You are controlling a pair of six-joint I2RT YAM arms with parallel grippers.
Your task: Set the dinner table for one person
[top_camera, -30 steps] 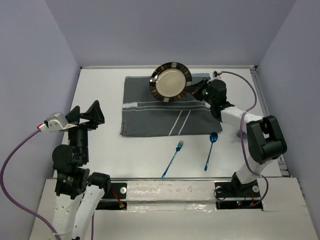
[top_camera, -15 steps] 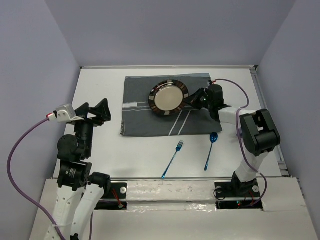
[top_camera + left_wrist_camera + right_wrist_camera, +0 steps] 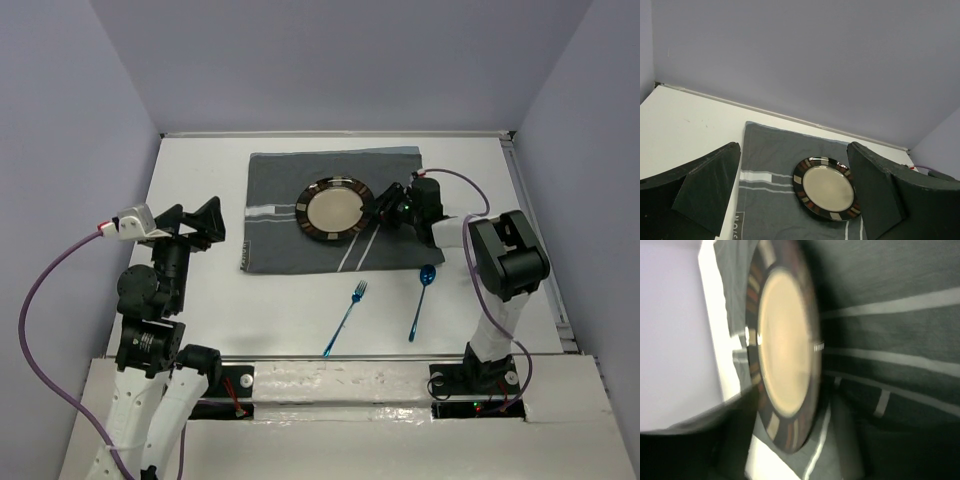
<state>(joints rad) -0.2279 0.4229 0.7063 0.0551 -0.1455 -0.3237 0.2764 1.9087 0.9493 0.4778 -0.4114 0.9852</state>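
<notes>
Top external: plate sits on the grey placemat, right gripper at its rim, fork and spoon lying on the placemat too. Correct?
Not quite. The top external view shows the fork and spoon lying on the bare white table, on the arms' side of the placemat, not on it. The plate does sit on the placemat, with the right gripper at its rim.

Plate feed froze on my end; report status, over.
Left tool open, empty. Right tool opening at plate rim; plate down on placemat. Fork, spoon lie nearer on dinner table, clear of it.
</notes>
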